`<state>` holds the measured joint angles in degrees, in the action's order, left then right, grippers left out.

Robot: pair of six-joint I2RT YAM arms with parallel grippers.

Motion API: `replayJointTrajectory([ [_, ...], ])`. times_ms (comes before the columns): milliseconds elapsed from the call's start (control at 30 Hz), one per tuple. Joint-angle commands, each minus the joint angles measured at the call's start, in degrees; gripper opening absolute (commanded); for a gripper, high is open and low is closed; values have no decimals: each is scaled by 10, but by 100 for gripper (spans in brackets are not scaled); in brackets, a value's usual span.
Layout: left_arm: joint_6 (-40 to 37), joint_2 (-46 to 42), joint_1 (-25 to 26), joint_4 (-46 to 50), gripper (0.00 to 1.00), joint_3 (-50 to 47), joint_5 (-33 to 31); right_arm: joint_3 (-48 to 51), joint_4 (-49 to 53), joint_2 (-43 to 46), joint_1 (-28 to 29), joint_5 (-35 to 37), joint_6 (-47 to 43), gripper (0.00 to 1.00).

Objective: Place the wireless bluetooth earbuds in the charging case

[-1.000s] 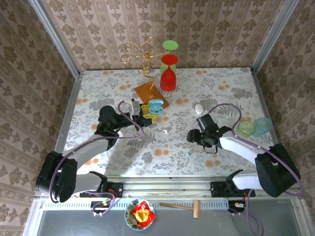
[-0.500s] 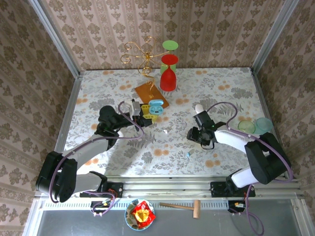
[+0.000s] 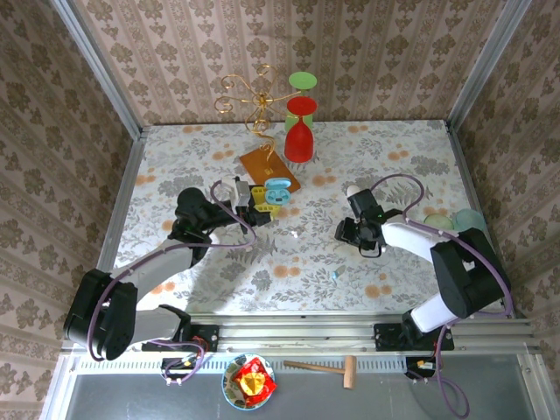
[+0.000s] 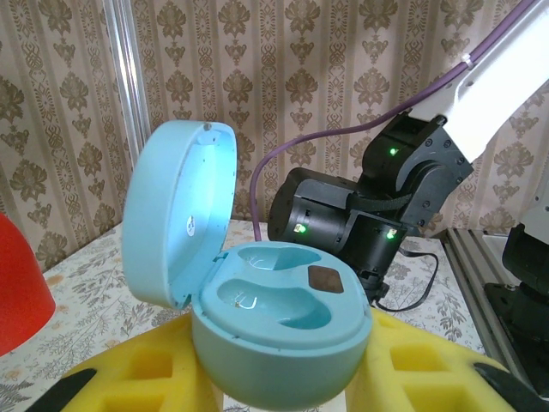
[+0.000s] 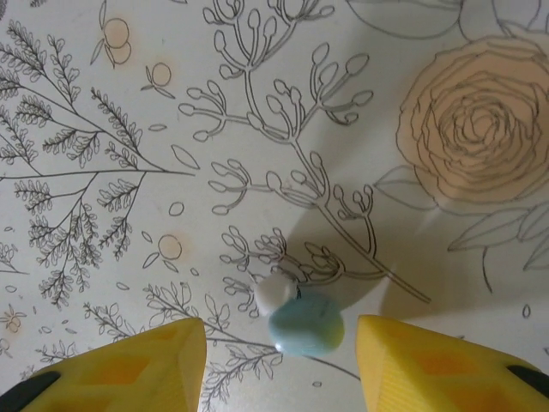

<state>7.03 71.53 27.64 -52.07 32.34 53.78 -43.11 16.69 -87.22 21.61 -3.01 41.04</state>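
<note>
**Earbud lies between the right jaws; case waits open on the left**

Earbud pickup looks like the step in hand, so the closing pinch matters most.

The desk (image 3: 394,157) is flat and matte, covered with a printed floral cloth. It gives an even surface to press down toward.

The charging case (image 4: 274,335) sits at lower centre of the left wrist view and just left of centre in the top view. It is a smooth light blue plastic egg. Its hinged lid (image 4: 176,215) stands upright, and two sculpted wells face up, with a small dark square beside them. The left jaws are clenched on its base, with yellow pads (image 4: 412,360) on both sides. They should probably hold it level with the wells facing up.

The light blue earbud (image 5: 306,324) lies on the desk at lower centre of the right wrist view. It is a glossy rounded pebble with a white tip (image 5: 271,296) at its upper left. The right jaws straddle it, released, and their yellow pads (image 5: 129,360) do not touch it. It lies nearer the right-hand pad.

- Centring it first should keep one pad from nudging it aside.
- Being slick and curved, it will likely squirt out, so a slow pinch across its widest part seems safest.
</note>
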Motion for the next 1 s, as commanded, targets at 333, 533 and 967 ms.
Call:
replayJointTrajectory([
  [333, -14, 2, -4, -7, 28, 12, 9, -60, -22, -37, -22, 1, -46, 42],
  [533, -17, -3, -4, -5, 27, 9, 6, -7, -11, 29, -22, 47, 5, 45],
  [967, -15, 4, -4, -10, 27, 12, 12, 38, -69, 26, -17, -33, 58, 39],
])
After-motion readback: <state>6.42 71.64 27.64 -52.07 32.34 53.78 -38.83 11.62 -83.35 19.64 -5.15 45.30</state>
